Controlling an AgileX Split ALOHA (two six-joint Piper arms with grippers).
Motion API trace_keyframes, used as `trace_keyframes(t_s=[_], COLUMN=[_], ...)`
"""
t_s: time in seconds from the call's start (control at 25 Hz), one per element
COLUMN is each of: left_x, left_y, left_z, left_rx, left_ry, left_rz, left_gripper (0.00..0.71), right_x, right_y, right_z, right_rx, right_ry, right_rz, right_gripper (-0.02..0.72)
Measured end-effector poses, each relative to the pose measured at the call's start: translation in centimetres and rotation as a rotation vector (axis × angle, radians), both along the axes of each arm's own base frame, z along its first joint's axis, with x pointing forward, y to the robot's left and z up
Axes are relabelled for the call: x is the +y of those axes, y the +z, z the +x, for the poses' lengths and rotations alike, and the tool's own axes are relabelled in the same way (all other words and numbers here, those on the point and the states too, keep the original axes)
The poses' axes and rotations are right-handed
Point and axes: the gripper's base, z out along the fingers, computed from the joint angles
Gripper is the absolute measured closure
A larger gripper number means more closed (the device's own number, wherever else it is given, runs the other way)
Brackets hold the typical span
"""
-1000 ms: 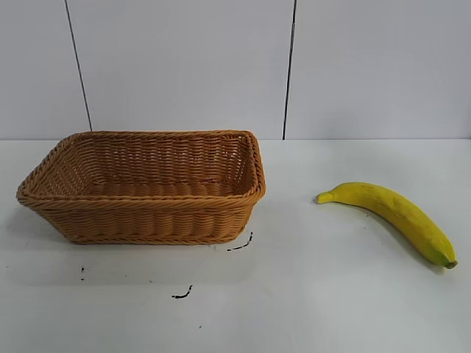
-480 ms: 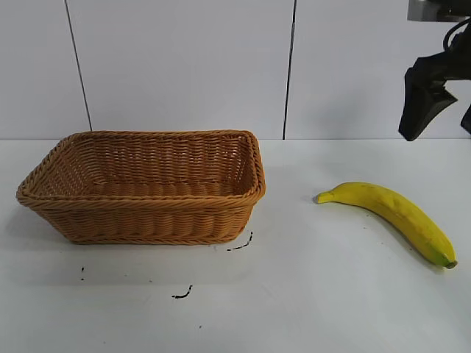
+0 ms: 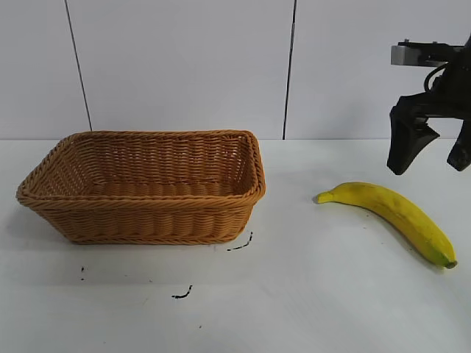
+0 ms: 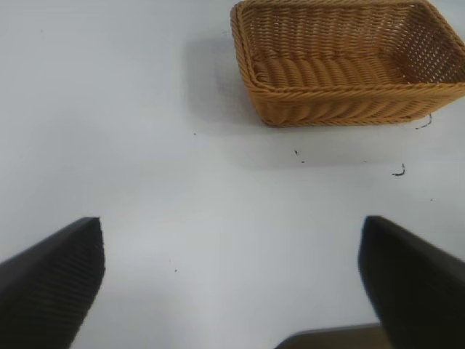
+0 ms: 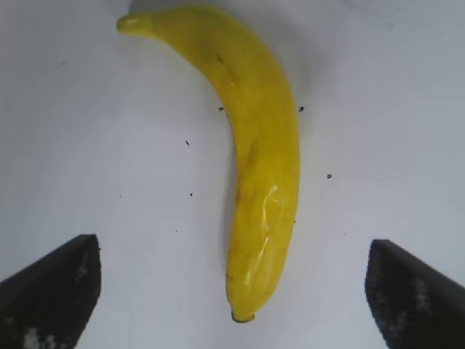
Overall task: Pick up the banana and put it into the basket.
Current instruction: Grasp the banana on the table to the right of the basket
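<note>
**Right tool drops in above the banana**

A second ago the right arm was out of the exterior view altogether; half a second ago its tool showed at the upper right corner, and now the right tool (image 3: 434, 151) sits lower and a little further in, hanging in the air above the near end of the banana (image 3: 394, 215). Banana and basket (image 3: 143, 187) have not shifted.

The right tool points steeply down with its two dark fingers (image 3: 406, 143) spread wide and nothing between them. In the right wrist view the banana (image 5: 258, 156) lies lengthwise in the gap between the fingers (image 5: 51, 291), clear of both, with bare desk (image 5: 109, 145) on either side.

The banana rests on the white desk (image 3: 309, 294), well apart from the basket, its stem turned toward the basket and its dark tip toward the near right edge. The basket stands upright and holds nothing.

The left tool (image 4: 232, 283) is parked away from the basket (image 4: 341, 58), its fingers (image 4: 54, 276) wide apart and gripping nothing.
</note>
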Motion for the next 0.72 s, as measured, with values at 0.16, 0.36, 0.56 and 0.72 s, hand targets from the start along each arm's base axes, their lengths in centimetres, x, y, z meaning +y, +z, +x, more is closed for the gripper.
trace_keyframes(t_s=[0.16,0.36,0.56,0.72], left_x=[0.0,0.0,0.0,0.0], left_y=[0.0,0.0,0.0,0.0], left_z=[0.0,0.0,0.0,0.0], left_rx=[0.0,0.0,0.0,0.0], left_ry=[0.0,-0.001,-0.001,0.0], left_rz=[0.0,-0.001,-0.001,0.0], left_gripper=[0.02,0.02,0.02,0.02], right_x=[0.1,1.8,1.8,1.6], right_y=[0.0,0.0,-1.4,-2.6], right_z=[0.1,0.4,0.8,1.1], right_rx=[-0.009,-0.047,-0.025,-0.012], right_ry=[-0.001,0.052,0.02,0.016], right_rz=[0.001,-0.037,-0.08,-0.104], right_gripper=[0.011,0.011,0.011,0.011])
